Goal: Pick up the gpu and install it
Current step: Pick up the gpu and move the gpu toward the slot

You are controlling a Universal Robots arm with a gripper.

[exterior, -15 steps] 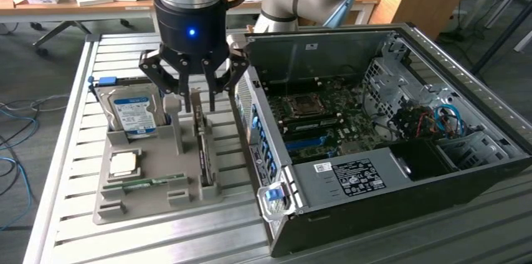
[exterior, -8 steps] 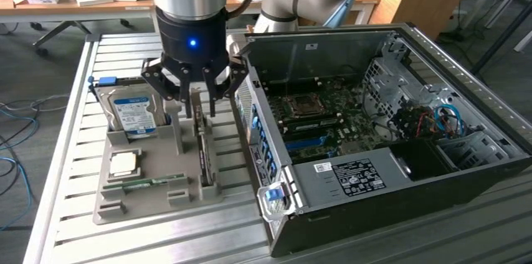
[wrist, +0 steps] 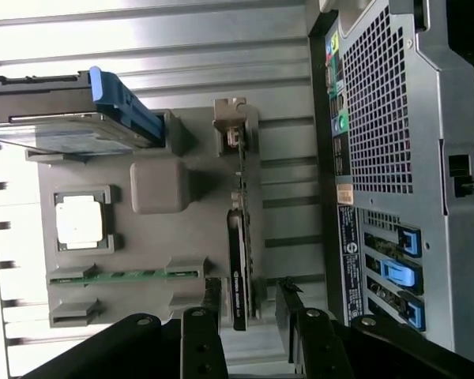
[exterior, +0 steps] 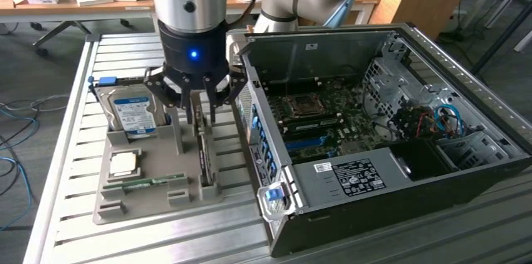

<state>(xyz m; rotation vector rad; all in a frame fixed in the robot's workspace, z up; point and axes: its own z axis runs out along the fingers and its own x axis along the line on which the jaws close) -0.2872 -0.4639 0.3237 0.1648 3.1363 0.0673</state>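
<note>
The gpu (exterior: 204,152) is a thin dark card standing on edge in a slot of the grey holder (exterior: 149,207), beside the open computer case (exterior: 374,133). From the wrist view the gpu (wrist: 241,237) appears edge-on, with its silver bracket (wrist: 231,118) at the far end. My gripper (exterior: 197,103) hangs straight above the card, open. Its two dark fingers (wrist: 212,304) hang above the card's top edge, not yet down around it.
The holder also carries a silver hard drive with a blue label (exterior: 133,113), a square processor (exterior: 123,163) and a green memory stick (exterior: 154,182). The case lies open with its motherboard (exterior: 320,117) exposed. Everything sits on a slatted metal table (exterior: 75,152).
</note>
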